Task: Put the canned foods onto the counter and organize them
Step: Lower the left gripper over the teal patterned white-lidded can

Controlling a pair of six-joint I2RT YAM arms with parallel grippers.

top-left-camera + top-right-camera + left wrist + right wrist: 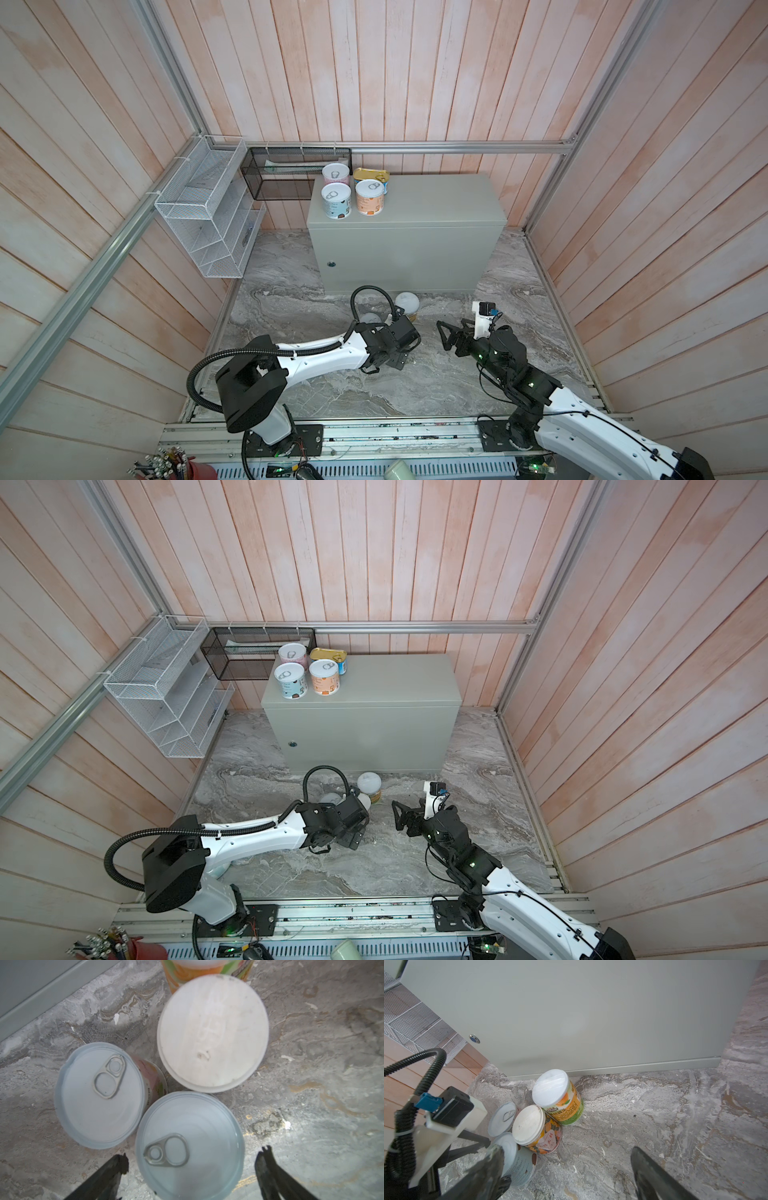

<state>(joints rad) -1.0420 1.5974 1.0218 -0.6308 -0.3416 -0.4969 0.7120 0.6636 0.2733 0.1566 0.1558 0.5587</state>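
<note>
Four cans stand in a tight cluster on the tabletop (415, 382), just in front of the cabinet (436, 199). The other four already sit at the left end of the cabinet top.

The left gripper (194, 1156) is spread wide, with one finger on either side of the near can (197, 1122) and neither touching it. The right gripper (566, 1153) is also wide and holds nothing, hovering beside the cluster.

The near can is probably stiff and fairly heavy if full, and its paper label looks smooth enough to slip. The best hold is likely across the round wall at about mid-height, since the lid rim and pull tab give little purchase. Its neighbours crowd it. The second pull-tab can (99, 1095) sits just beside it and a white-lidded can (212, 1030) is close, so a careless squeeze could knock either one.

The near can has a silver pull-tab lid and a pale blue-grey label with brown spots. The two taller cans (560, 1101) have white plastic lids and orange-green fruit labels.

On the cabinet are a pink can (336, 176), a pale blue can (336, 201), an orange can (369, 197) and a gold tin (371, 175). The tin's side looks blue, though little of it shows.
</note>
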